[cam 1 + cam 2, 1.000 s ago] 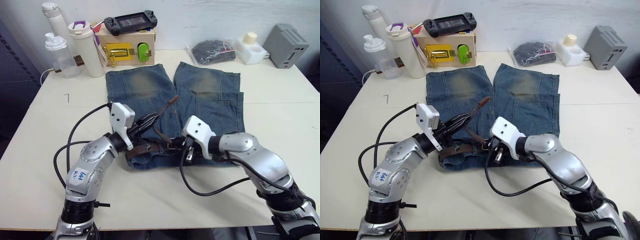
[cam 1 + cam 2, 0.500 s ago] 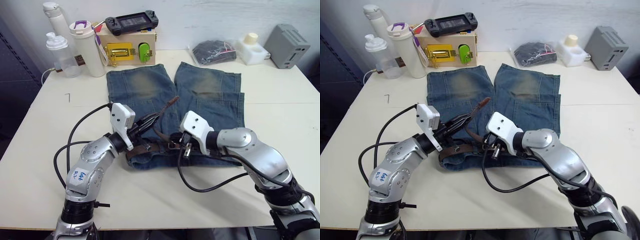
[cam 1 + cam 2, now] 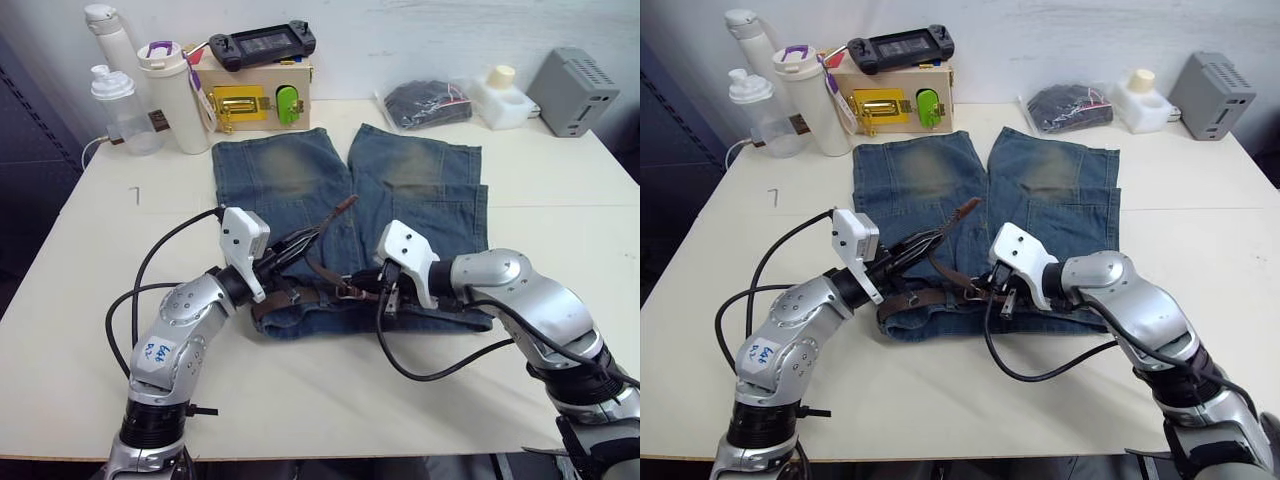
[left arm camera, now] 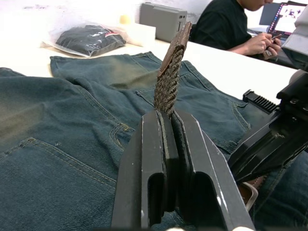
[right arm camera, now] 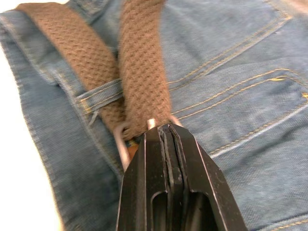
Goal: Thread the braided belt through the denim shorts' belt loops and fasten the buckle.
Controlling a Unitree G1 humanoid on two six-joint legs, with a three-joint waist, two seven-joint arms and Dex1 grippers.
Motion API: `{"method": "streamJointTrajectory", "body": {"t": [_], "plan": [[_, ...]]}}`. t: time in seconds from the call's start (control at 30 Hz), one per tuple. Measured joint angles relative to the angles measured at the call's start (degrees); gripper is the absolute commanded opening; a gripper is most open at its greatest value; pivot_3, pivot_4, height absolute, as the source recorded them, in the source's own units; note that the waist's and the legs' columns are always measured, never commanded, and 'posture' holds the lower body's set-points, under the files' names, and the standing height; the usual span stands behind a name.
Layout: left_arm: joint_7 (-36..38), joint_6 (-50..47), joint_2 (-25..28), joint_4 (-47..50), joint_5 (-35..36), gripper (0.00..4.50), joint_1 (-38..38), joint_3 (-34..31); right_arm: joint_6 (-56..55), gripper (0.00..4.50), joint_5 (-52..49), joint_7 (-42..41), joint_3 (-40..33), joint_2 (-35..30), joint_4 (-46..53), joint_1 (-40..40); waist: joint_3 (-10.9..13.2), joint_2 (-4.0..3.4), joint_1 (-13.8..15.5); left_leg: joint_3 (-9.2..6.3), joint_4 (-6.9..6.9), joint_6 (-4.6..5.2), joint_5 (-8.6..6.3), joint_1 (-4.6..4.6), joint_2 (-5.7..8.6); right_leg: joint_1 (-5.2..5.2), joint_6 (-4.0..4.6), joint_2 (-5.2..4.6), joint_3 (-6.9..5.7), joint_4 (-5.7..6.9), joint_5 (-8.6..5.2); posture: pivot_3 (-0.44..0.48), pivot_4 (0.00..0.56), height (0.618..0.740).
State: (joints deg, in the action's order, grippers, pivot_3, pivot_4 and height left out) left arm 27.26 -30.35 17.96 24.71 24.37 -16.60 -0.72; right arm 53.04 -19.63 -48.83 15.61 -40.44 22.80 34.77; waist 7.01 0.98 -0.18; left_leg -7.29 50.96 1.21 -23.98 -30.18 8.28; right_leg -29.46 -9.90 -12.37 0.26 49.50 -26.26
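The denim shorts lie flat on the bench, waistband toward the robot, legs pointing at the far wall; the braided belt runs along the waistband, and its free end rises slantwise over the left leg; the left hand is clenched on that strap, the leather tip sticking up past the fingers; the right hand is pressed together at the buckle, where the strap passes one of the belt loops, though whether it pinches metal or strap I cannot tell; behind the shorts stand two white bottles, a wooden box with a yellow latch and a game controller on top; further right lie a bagged dark cloth, a white container and a grey box; a person in black sits beyond the bench.
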Motion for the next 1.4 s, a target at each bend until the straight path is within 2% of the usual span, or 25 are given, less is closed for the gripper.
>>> {"method": "streamJointTrajectory", "body": {"t": [0.23, 0.5, 0.77, 1.4], "plan": [[0.76, 1.93, 1.69, 2.54, -0.23, 0.00, 4.82, 0.04, -6.50, 0.04, 1.00, -9.11, 3.53, -1.78, -8.22, 5.72, 0.02, -0.01, -0.01, 0.02, -0.04, 0.00, 0.00, 0.00, -0.02, -0.01, 0.00, -0.01, -0.01, -0.05, 0.00, 0.000, 0.150, 0.645], [-0.24, 2.37, 2.31, 4.34, -0.37, 0.00, 5.94, 0.18, -10.22, 0.04, 2.80, -15.44, 7.28, -0.99, -12.78, 10.05, 0.04, -0.02, 0.09, 0.02, -0.02, 0.00, 0.00, -0.02, -0.02, 0.00, 0.00, -0.01, -0.03, -0.08, 0.00, 0.000, 0.150, 0.645], [-1.47, 2.40, 2.29, 5.15, -0.68, 0.00, 6.32, 0.68, -13.23, 0.04, 6.40, -18.16, 10.27, 0.71, -18.26, 12.22, 0.05, -0.02, 0.03, 0.02, -0.04, 0.00, 0.00, -0.01, -0.02, -0.01, 0.00, 0.00, -0.02, -0.08, 0.00, 0.000, 0.150, 0.645], [-1.58, 2.42, 2.29, 5.29, -1.59, 0.00, 5.67, 0.83, -15.49, 0.04, 12.19, -19.75, 12.50, 2.35, -17.50, 12.24, 0.04, -0.03, -0.08, 0.02, -0.05, -0.01, 0.00, 0.04, -0.03, 0.01, 0.00, 0.00, -0.03, -0.07, 0.00, 0.000, 0.150, 0.645]]}}
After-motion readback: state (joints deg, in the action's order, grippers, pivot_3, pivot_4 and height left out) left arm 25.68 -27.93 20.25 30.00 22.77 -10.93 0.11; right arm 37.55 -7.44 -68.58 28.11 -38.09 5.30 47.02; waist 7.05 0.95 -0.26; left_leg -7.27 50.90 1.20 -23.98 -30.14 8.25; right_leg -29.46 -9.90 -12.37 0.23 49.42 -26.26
